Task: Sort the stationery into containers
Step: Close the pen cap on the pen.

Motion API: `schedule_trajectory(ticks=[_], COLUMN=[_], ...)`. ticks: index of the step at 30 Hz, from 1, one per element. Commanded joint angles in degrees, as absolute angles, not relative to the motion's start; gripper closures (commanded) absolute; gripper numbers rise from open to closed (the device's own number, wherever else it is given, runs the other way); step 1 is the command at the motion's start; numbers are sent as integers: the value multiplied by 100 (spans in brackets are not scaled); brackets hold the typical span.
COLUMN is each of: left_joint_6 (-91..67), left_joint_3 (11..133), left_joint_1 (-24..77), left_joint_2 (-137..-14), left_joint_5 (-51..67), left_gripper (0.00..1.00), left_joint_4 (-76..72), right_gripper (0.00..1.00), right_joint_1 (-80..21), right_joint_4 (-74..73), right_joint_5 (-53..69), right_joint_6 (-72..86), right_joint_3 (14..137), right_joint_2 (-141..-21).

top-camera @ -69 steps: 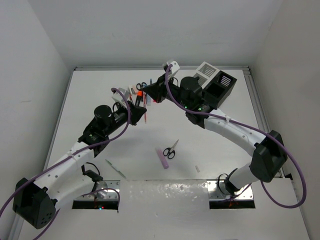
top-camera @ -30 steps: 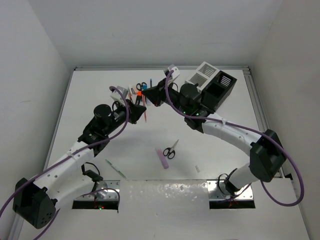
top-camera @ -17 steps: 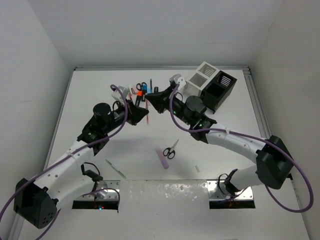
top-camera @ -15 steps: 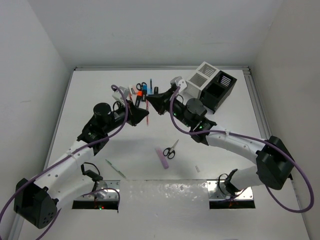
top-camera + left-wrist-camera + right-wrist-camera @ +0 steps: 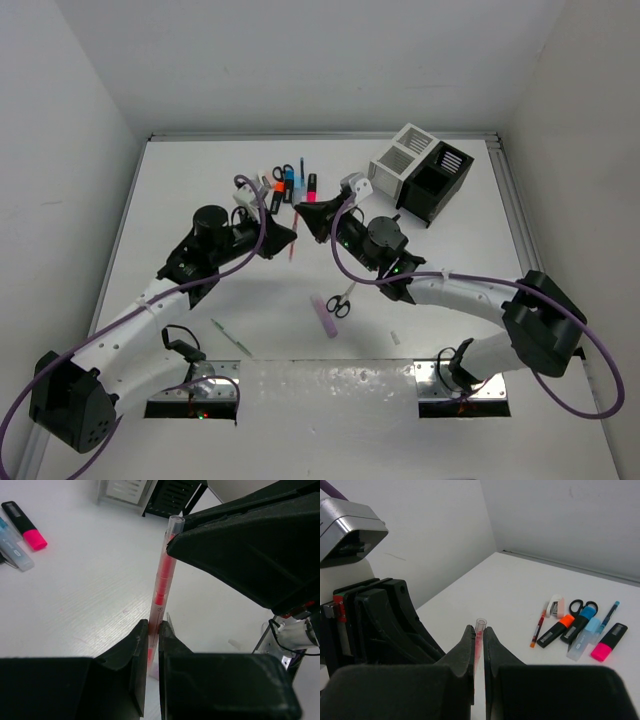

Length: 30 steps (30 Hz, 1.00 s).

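A red pen [image 5: 292, 248] hangs above the table's middle, gripped at both ends. My left gripper [image 5: 288, 236] is shut on its lower part [image 5: 154, 626]. My right gripper [image 5: 303, 219] is shut just below its clear top end [image 5: 478, 632]. The pen [image 5: 162, 580] slants between the two. The white container [image 5: 396, 160] and the black container [image 5: 437, 181] adjoin at the back right. More stationery lies at the back: scissors [image 5: 582, 606], an orange marker [image 5: 556, 631], a blue marker [image 5: 581, 624], a pink marker [image 5: 608, 642] and a red-orange pen [image 5: 538, 627].
Nearer the arm bases lie black-handled scissors [image 5: 342, 298], a lilac bar [image 5: 324, 316], a thin green pen [image 5: 231, 337] and a tiny white piece [image 5: 395, 338]. White walls close in the table at the back and on both sides.
Both grippers have moved together towards the near side with the red pen between them. The right arm has swung away from the containers and lowered.
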<state>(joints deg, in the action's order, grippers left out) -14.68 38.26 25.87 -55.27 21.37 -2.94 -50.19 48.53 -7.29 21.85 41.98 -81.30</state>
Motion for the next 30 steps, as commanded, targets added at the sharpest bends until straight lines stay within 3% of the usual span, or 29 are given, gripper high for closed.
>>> schedule_trajectory(ticks=[1,17,21,30], left_joint_6=[-1275,-660,-370,-97], left_joint_3=[4324,4201,4149,4149], left_joint_1=[2373,2522,2601,2584], left_joint_2=[-5309,-5300,-5230,-5203], left_joint_5=[1538,1380,1389,1441], left_gripper=[100,100,100,100], left_joint_4=[-2074,-1714,-1380,-1257], right_gripper=[100,100,87,70], right_joint_1=[-5326,-5441,-5379,-5107], right_joint_4=[3402,3147,2708,2540], right_joint_5=[-395,-282,-71,184], right_joint_6=[2083,1785,1556,1643], right_joint_3=[3727,4094,4543,4746], right_joint_2=[-8455,-8587,-8456,-7805])
